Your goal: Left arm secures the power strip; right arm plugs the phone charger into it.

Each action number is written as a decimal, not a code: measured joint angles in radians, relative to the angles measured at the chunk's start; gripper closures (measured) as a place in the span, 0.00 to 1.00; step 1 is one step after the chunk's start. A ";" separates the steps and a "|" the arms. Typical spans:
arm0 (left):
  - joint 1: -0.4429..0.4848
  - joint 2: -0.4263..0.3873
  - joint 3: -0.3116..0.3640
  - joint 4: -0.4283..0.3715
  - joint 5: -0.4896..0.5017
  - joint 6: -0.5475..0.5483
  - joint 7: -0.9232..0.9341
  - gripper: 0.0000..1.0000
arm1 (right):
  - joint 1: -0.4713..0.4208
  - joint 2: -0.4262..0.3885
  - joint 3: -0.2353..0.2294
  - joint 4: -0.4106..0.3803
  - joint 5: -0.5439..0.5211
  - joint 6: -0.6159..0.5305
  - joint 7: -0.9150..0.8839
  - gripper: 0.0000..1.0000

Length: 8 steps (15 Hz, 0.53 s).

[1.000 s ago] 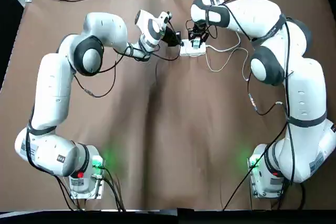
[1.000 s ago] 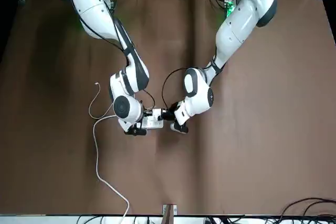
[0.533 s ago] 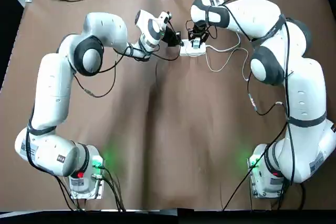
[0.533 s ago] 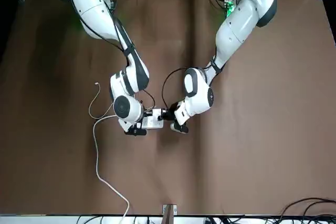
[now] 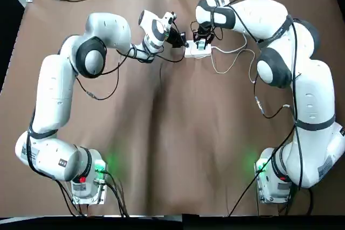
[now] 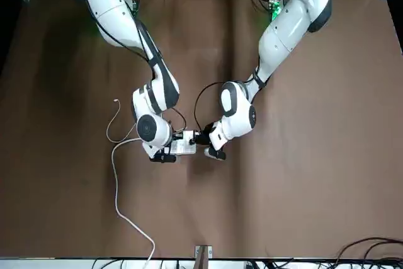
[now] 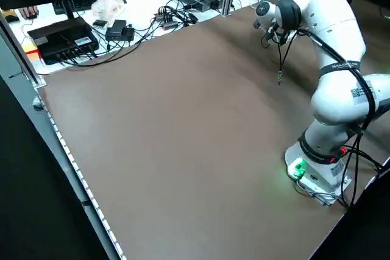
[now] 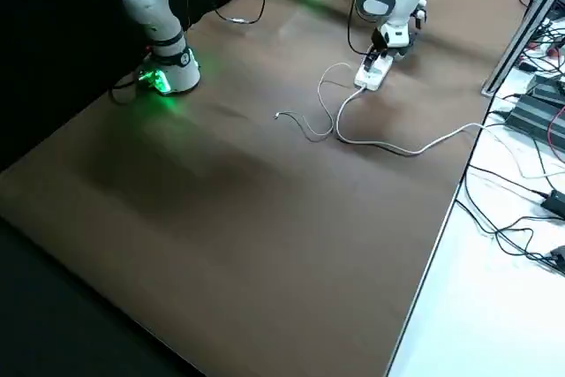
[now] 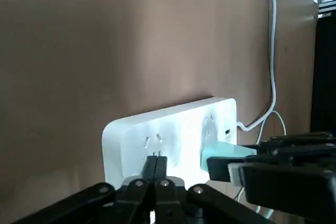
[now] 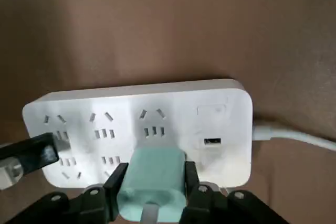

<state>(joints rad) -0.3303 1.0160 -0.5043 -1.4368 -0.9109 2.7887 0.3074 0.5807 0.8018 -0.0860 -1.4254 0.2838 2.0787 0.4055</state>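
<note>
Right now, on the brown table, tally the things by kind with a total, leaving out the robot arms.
Power strip, white, with thick white cord: 1
Phone charger, teal, with thin white cable: 1
Total: 2

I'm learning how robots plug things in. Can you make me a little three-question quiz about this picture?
1. True or false: the right hand is gripping the teal phone charger.
2. Which end of the power strip does the left hand press on?
A. the end with the thick cord
B. the end away from the cord
3. Fill in: the thick white cord trails toward the table's ____ edge, as the robot sees it.

Key: 1 true. 2 B. 3 far.
</note>
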 joint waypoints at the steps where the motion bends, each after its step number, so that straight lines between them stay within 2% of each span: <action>1: 0.000 0.000 0.000 0.000 0.000 0.000 0.000 0.99 | 0.001 0.002 0.000 0.002 -0.002 0.002 0.000 0.52; 8: 0.000 0.000 0.000 0.000 0.000 0.000 0.000 0.99 | 0.002 0.003 0.000 0.002 -0.005 0.006 0.001 0.50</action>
<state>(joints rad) -0.3304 1.0161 -0.5043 -1.4367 -0.9109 2.7888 0.3074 0.5827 0.8049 -0.0862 -1.4235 0.2784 2.0846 0.4066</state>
